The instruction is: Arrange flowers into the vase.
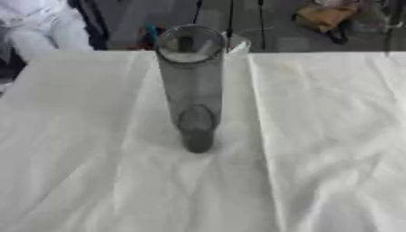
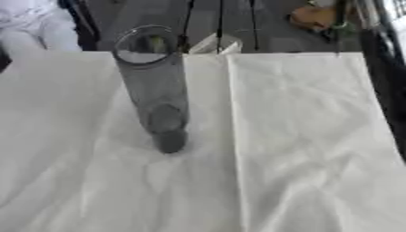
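In the left eye view a tall, clear, smoky-grey glass vase [image 1: 190,86] stands upright on a table covered by a white cloth [image 1: 333,136], seen from above so that its round open mouth sits near the far edge of the table and its base lies nearer the middle. Nothing shows inside the vase. A long crease or seam [image 1: 262,136] in the cloth runs from the far edge toward the near edge just to the right of the vase, and softer wrinkles spread below the base. Beyond the table, past the mouth of the vase, lies a dark floor with a brownish object [image 1: 321,16] far off to the upper right and something pale at the upper left. In the right eye view the same vase stands left of centre, the seam again just to its right, and the right edge of the table shows against a dark strip. Neither of the robot's hands appears in the left eye view, and only part of the right arm shows at the right edge of the right eye view, so how their fingers stand cannot be told.
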`<state>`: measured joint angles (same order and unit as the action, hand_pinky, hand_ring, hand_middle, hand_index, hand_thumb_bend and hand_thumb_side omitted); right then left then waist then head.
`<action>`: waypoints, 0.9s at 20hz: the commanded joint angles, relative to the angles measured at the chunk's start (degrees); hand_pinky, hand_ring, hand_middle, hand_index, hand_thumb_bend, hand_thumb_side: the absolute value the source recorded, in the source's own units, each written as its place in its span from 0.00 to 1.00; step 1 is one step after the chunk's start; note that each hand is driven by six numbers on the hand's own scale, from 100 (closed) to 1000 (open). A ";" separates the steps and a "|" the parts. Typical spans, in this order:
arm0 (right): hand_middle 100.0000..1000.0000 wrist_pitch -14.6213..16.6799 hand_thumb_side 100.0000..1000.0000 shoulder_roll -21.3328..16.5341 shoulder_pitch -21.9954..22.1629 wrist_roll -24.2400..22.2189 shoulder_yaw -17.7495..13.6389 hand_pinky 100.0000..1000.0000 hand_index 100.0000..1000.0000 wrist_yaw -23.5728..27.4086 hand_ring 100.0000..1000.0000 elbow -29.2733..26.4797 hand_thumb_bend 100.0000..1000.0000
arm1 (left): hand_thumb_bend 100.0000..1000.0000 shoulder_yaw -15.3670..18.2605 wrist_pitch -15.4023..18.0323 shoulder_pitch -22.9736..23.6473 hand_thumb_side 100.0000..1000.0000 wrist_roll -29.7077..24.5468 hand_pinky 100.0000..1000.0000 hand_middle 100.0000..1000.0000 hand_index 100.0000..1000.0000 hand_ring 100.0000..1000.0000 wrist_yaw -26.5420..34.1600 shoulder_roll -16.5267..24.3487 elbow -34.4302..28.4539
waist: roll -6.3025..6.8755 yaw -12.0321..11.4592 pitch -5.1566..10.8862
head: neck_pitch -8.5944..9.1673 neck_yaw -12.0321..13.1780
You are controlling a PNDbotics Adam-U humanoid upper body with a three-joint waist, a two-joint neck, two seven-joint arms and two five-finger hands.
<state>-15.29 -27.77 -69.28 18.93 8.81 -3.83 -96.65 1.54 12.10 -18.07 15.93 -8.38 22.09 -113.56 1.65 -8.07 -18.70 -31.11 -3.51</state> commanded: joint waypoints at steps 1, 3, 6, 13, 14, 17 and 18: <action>0.00 1.87 0.87 1.52 -2.32 4.18 -0.99 0.00 0.00 0.04 0.00 1.77 0.00 | 0.00 -0.36 0.07 -0.82 1.00 -0.54 0.67 0.75 0.86 0.80 0.41 0.58 -1.04 | -0.78 -0.31 1.69 | 1.21 -1.26; 0.00 2.90 0.87 2.69 -3.09 6.33 -0.97 0.00 0.00 -0.17 0.00 3.23 0.00 | 0.00 -0.52 0.06 -1.02 1.00 -0.77 0.67 0.75 0.86 0.80 0.54 0.54 -1.04 | -0.82 -0.59 1.56 | 1.45 -1.85; 0.00 4.17 0.84 4.20 -4.36 9.03 -0.96 0.00 0.00 -0.24 0.00 5.28 0.00 | 0.00 -0.73 0.06 -1.36 1.00 -1.10 0.66 0.75 0.86 0.79 0.68 0.50 -1.04 | -1.04 -1.03 1.29 | 1.77 -2.49; 0.00 6.34 0.79 6.35 -5.82 12.81 -0.15 0.00 0.00 1.18 0.00 8.42 0.00 | 0.00 -0.97 0.00 -1.86 1.00 -1.54 0.66 0.74 0.86 0.79 0.86 0.49 -1.04 | -1.40 -1.83 0.82 | 2.33 -3.55; 0.00 6.36 0.79 6.67 -5.98 13.03 -0.07 0.00 0.00 1.43 0.00 8.78 0.00 | 0.00 -1.00 -0.01 -1.91 1.00 -1.57 0.66 0.74 0.86 0.79 0.90 0.48 -1.04 | -1.43 -1.92 0.79 | 2.37 -3.70; 0.00 6.24 0.80 7.56 -6.63 13.80 0.07 0.00 0.00 2.54 0.00 9.84 0.00 | 0.00 -1.11 0.00 -2.11 1.00 -1.69 0.66 0.74 0.86 0.79 1.00 0.50 -1.04 | -1.51 -2.12 0.78 | 2.43 -4.08; 0.00 6.21 0.80 7.69 -6.92 14.05 0.13 0.00 0.00 2.90 0.00 10.19 0.00 | 0.00 -1.14 0.00 -2.16 1.00 -1.72 0.66 0.74 0.86 0.79 1.02 0.53 -1.04 | -1.54 -2.15 0.80 | 2.46 -4.12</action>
<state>-9.10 -19.87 -74.51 32.52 9.01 -1.70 -86.53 0.55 12.01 -19.39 14.42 -7.56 22.04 -113.56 0.93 -10.09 -18.76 -29.18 -7.39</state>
